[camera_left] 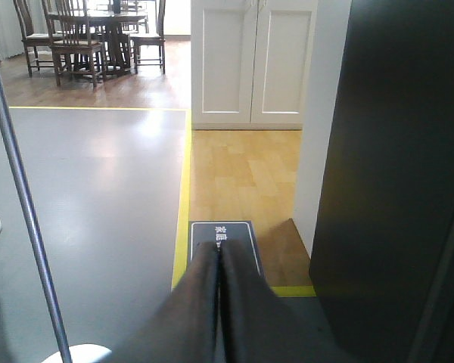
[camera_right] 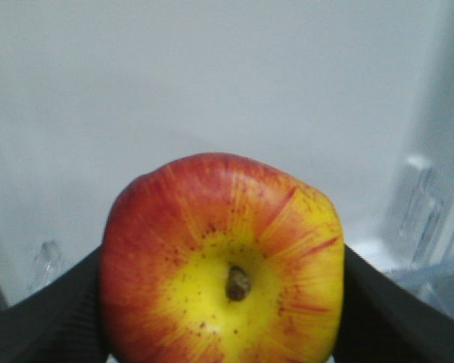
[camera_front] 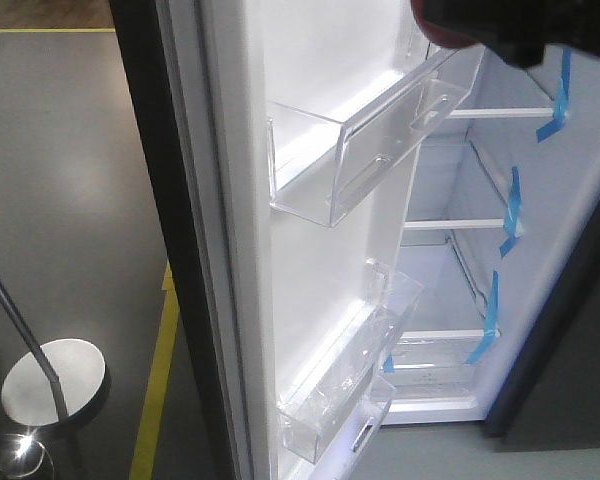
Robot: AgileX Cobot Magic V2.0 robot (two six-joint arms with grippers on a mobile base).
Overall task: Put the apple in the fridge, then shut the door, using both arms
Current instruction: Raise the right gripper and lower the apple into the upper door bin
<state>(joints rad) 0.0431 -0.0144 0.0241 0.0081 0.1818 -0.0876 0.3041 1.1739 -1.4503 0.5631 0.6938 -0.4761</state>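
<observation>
The right jaws clamp the apple [camera_right: 223, 265] high at the open fridge [camera_front: 450, 180] mouth, just beside the upper bin [camera_front: 380, 150] edge on the door [camera_front: 310, 260]; bare white wall lies beyond. The left jaws are together, with open floor [camera_left: 98, 189] ahead.

Grey floor [camera_left: 98, 197], yellow tape line [camera_left: 183, 197], dining chairs [camera_left: 76, 34], white cabinet [camera_left: 250, 60] beyond.

Your right hand [camera_right: 225, 325] grips the round red apple with a yellow patch around its brown stem [camera_right: 223, 261]. Its black fingers [camera_right: 38, 325] press both sides, and the stem end faces the wrist camera. The tall dark grey-blue fridge [camera_front: 450, 190] shows a white interior and glass shelves tagged with blue tape. Its door [camera_front: 245, 220] stands wide open, with clear plastic bins on the white inner side. Your left hand [camera_left: 218, 302] has its fingers pressed together.
</observation>
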